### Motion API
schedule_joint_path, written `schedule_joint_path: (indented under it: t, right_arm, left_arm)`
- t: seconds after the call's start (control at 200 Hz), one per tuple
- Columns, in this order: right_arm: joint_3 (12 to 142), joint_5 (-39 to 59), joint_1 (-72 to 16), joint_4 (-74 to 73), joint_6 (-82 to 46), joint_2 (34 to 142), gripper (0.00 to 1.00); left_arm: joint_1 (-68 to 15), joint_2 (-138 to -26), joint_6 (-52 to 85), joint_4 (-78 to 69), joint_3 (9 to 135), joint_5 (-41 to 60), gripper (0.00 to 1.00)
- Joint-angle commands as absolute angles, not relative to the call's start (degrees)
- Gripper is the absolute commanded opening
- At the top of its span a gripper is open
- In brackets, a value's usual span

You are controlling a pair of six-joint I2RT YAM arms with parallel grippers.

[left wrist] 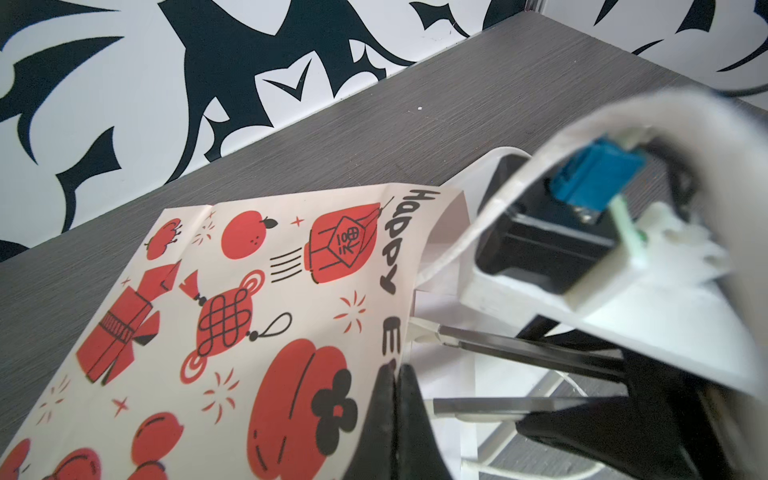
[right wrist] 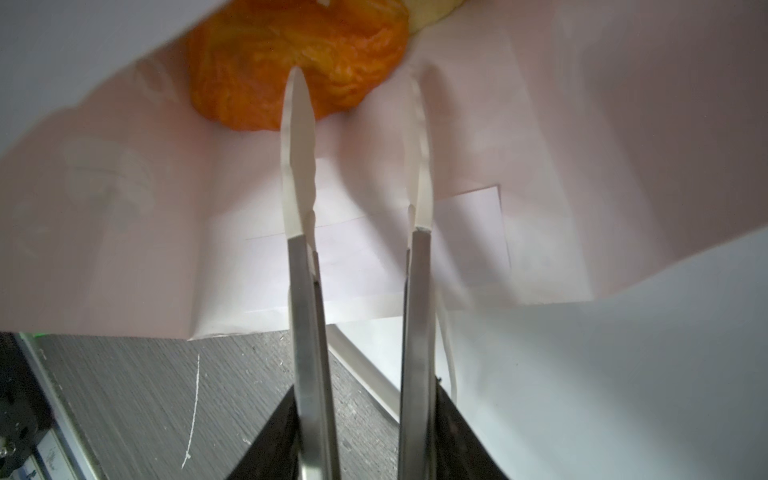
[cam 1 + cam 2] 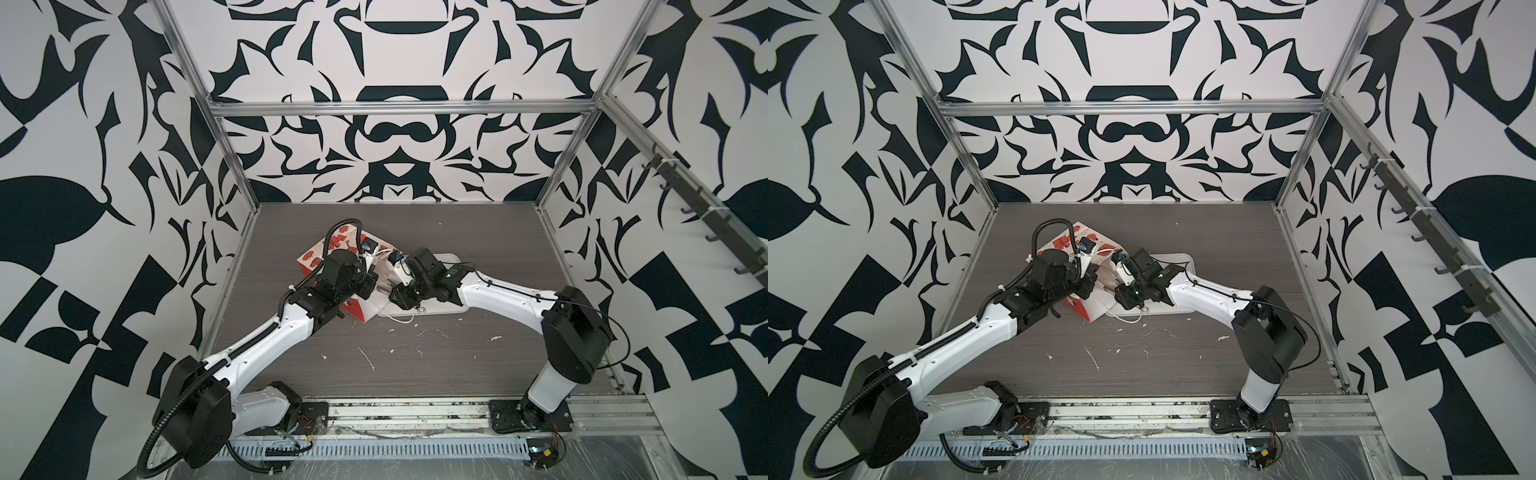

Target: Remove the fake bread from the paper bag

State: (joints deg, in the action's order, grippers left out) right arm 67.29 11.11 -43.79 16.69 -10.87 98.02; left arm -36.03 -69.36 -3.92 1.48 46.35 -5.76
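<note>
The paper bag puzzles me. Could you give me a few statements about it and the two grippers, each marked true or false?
1. The paper bag lies on its side on the table. True.
2. The left gripper hangs open, clear of the bag. False: it is shut on the upper edge of the bag's mouth.
3. The right gripper reaches into the bag's mouth, jaws apart. True.
4. The orange pastry lies out on the table. False: it is inside the bag, just ahead of the right gripper.
</note>
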Motion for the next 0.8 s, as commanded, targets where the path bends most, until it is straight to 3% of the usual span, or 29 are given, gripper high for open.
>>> schedule_joint_path:
  t: [0.0,0.475,0.795]
  right_arm:
    - [67.5,15.6,-41.4,12.1,-13.5,97.3,0.48]
    - [65.9,29.3,-36.7,4.3,-17.8,100.1,0.49]
    - [68.3,32.2,-36.5,6.4,-17.2,103.3,0.49]
  left_arm:
    - [-36.1,-67.5,-4.0,-0.4,45.8,-4.1,0.0]
    - [-36.1,-67.2,-4.3,-0.4,45.8,-3.4,0.0]
    - [-36.1,-67.1,-4.3,-0.9,45.3,-3.0,0.0]
